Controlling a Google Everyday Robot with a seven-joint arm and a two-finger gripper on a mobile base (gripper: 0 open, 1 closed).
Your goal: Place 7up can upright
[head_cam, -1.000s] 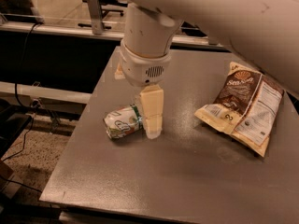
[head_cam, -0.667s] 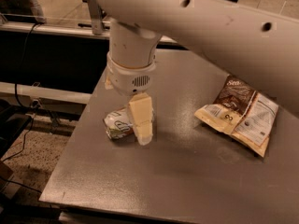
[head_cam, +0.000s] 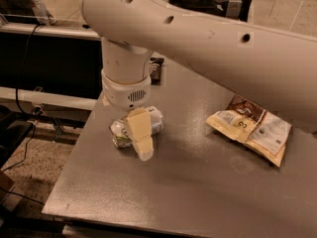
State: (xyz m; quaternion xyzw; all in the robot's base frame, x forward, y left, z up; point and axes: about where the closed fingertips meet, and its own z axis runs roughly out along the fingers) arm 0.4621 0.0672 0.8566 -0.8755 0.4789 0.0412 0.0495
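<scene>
1 view only (camera view).

Surface: flat grey table (head_cam: pixel 188 182), matt finish w/ faint speckle and light scuffs. Near edge and frame-left edge both visible. Frame-right part runs under the arm (head_cam: pixel 208 38), which is large, white, and crosses the upper frame diagonally.

Gripper (head_cam: pixel 142 145): hangs below the arm's round white wrist, over the table's frame-left part, pointing down. Its lower section passes in front of the can's middle, tip close to the tabletop. Grip state: wide open, just starting to close, nothing held yet.

7up can (head_cam: pixel 119 132): lying on its side on the table, directly under the wrist, not upright. Long axis runs approx. left-right, far end tilted slightly away. Green markings visible on the whitish body.

Other items on the table:
- snack bag (head_cam: pixel 250 130), brown and cream, lying flat, well apart from the can toward frame right.
- dark wrapper (head_cam: pixel 156 68), flat, at the far edge, partly hidden behind the wrist.

Room: speckled floor (head_cam: pixel 34 167) at frame left. White horizontal rail (head_cam: pixel 44 98) beyond the table edge, dark panel above it. Black cable (head_cam: pixel 20 93) hangs down over the rail.
</scene>
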